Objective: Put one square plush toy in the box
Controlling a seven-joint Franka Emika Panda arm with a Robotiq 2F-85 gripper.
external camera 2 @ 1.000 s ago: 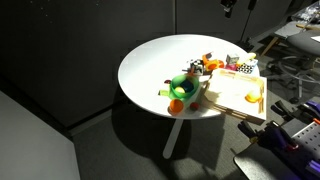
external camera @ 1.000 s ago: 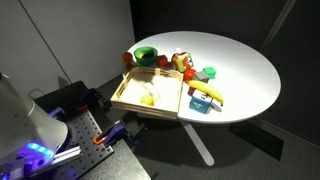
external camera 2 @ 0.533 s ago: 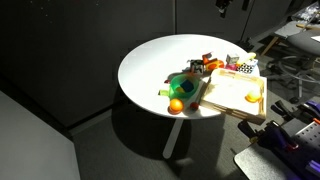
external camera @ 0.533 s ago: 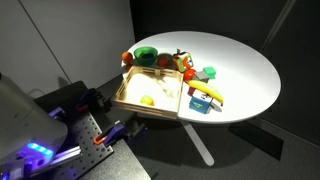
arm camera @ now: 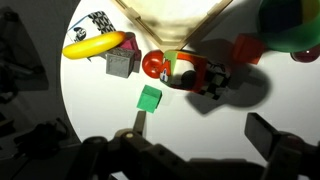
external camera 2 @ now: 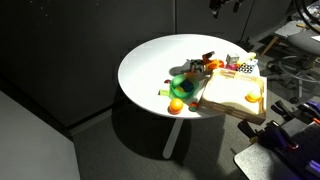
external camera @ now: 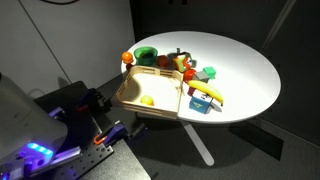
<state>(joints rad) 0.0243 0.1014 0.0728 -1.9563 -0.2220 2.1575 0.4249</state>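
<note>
The box (external camera: 128, 92) is a light-wood tray at the table's near edge; it also shows in an exterior view (external camera 2: 236, 92) and at the top of the wrist view (arm camera: 165, 20). A small orange-red block lies on the table between a dark toy cluster (arm camera: 200, 75) and the green bowl (arm camera: 292, 22). My gripper (arm camera: 200, 128) is open and empty, high above the table, and it hangs at the top edge of an exterior view (external camera 2: 222, 6).
On the round white table (external camera: 240, 60) lie a yellow banana (arm camera: 95, 45), a green block (arm camera: 149, 97), a grey block (arm camera: 120, 63) and a red ball (arm camera: 154, 66). The green bowl (external camera: 146, 54) stands behind the box. A yellow item (external camera: 147, 99) lies in the box.
My gripper has shifted slightly at the top of the exterior view. The things on the table have not moved.
</note>
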